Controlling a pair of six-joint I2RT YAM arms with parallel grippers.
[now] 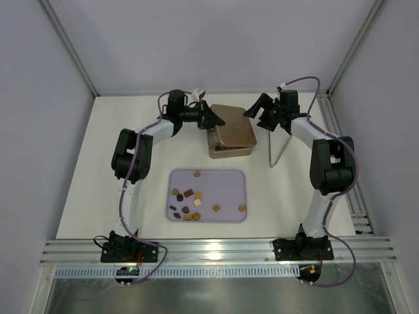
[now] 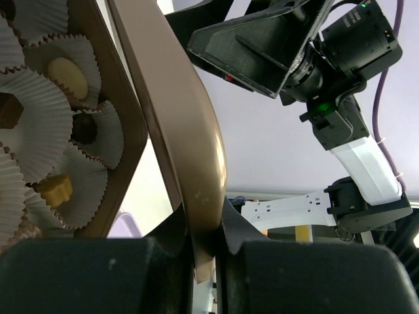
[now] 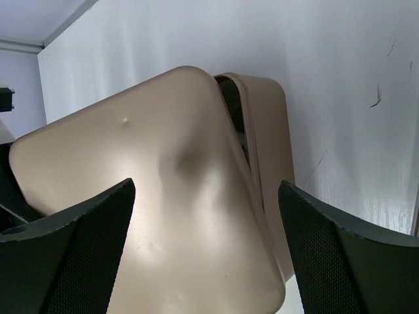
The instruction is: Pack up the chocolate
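Note:
Several small chocolate pieces lie loose on a lavender tray. The square gold-brown tin stands behind it. In the left wrist view the tin holds white paper cups with a cream piece, a dark piece and a caramel piece. My left gripper is shut on the edge of the tin lid, holding it tilted over the tin. My right gripper is open, its jaws on either side of the lid and not touching it.
Thin metal tongs lie on the white table right of the tin. Grey enclosure walls stand close on the left, right and back. An aluminium rail runs along the near edge by the arm bases.

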